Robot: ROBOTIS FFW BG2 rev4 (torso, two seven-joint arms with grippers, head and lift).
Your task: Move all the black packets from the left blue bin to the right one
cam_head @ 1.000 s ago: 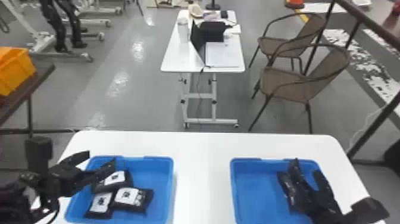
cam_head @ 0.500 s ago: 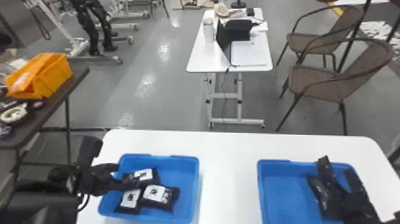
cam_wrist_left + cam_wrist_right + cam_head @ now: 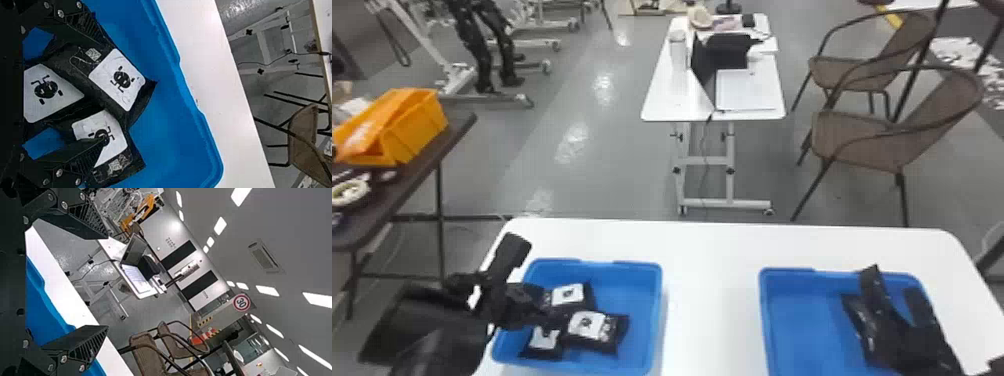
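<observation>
Three black packets with white labels lie together in the left blue bin (image 3: pixel 654 310): an upper one (image 3: pixel 569 295), a right one (image 3: pixel 597 327) and a lower-left one (image 3: pixel 541 342). My left gripper (image 3: pixel 548 306) is over the bin's left part, close above them. In the left wrist view my left gripper (image 3: pixel 105 92) is open around the cluster, with all three packets showing between its fingers. Above the right blue bin (image 3: pixel 792 320) is my right gripper (image 3: pixel 896 292), and beside it a dark packet (image 3: pixel 857 315) lies in that bin, partly hidden. The right wrist view shows my right gripper (image 3: pixel 107 282) open with nothing held.
The white table (image 3: pixel 712 280) runs between and behind the bins. A dark side table (image 3: pixel 417 175) with an orange bin (image 3: pixel 417 127) stands at the left. Beyond are a small white table (image 3: pixel 664 102) with a laptop and two brown chairs (image 3: pixel 862 137).
The head view has swung left. My left gripper has moved rightward and down over the left bin's packets, its arm now angled differently. My right gripper keeps its place over the right bin.
</observation>
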